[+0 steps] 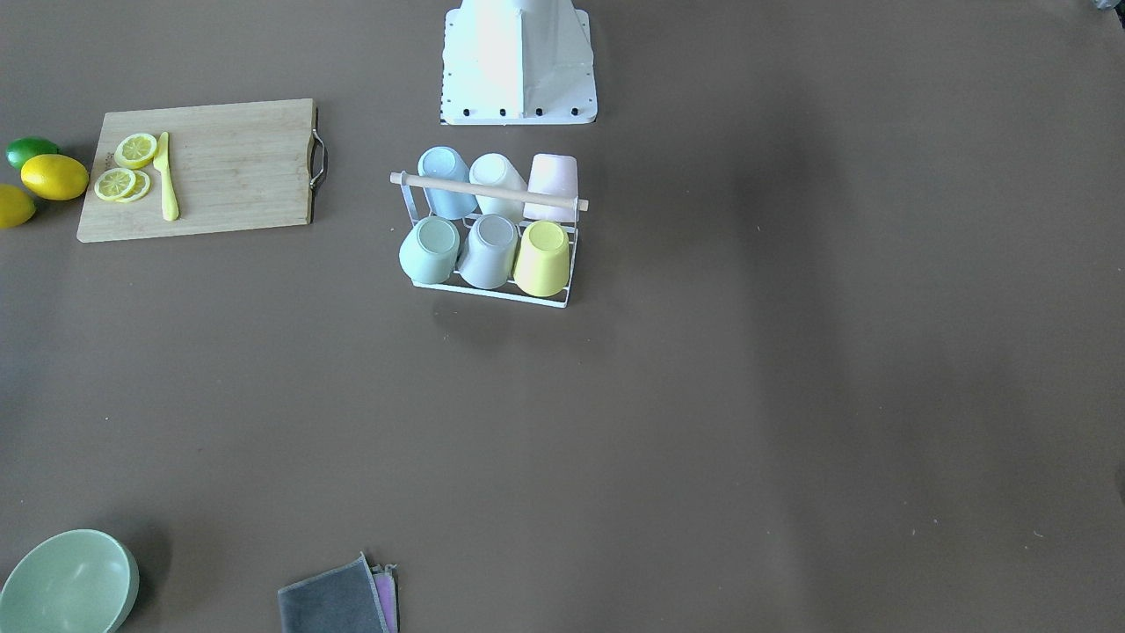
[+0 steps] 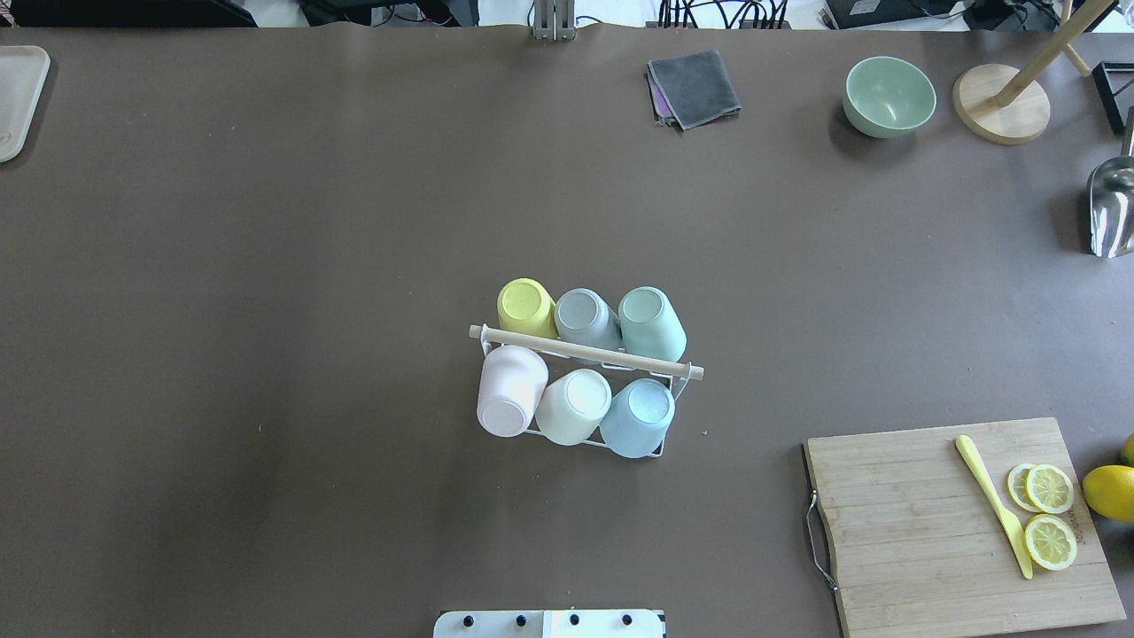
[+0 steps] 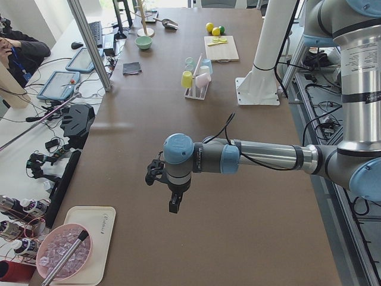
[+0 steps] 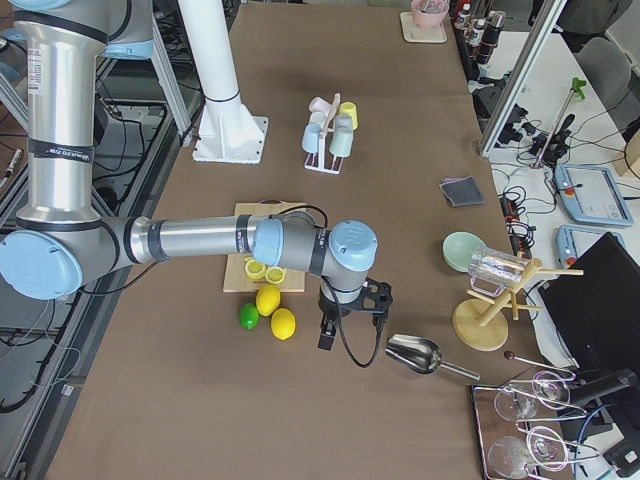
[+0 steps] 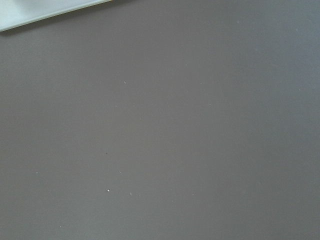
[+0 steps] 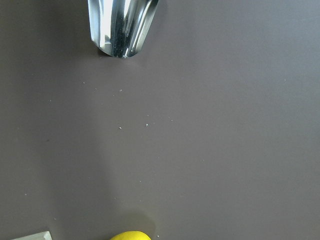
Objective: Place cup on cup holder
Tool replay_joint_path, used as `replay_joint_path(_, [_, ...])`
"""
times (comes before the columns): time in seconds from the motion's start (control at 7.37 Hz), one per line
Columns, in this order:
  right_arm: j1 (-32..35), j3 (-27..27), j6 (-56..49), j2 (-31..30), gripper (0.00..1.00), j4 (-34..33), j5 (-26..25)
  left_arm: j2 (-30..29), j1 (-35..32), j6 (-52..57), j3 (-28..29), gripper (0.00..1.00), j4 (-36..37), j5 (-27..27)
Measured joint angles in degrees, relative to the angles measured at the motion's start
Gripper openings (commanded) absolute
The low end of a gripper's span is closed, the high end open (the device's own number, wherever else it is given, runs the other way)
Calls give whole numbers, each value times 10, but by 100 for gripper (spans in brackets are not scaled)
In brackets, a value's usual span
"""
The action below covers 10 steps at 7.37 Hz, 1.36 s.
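now six upturned pastel cups [image 2: 576,406] fill the white wire cup holder [image 2: 585,352], yellow cup [image 2: 525,306] at eleven o'clock; jaws' spread: cannot tell.

Wire cup holder [image 1: 492,294], matt wooden handle [image 1: 488,191]

Brown table [image 2: 266,266]: cup holder [image 2: 585,352] centre; cutting board [image 2: 921,532], lemons [image 1: 54,176], bowl [image 2: 889,96], folded cloths [image 2: 695,87], scoop [image 2: 1112,208]; possibly a tray [image 2: 18,97] at the corner.

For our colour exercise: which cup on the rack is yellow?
The yellow cup, far row's left end overhead, beside the grey cup; no other is yellow.
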Motion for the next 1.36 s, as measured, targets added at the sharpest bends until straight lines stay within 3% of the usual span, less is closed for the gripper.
replay_joint_path(1.36, [1, -6, -8, -3, 100, 28, 0, 1, 0, -47, -9, 99, -4, 0])
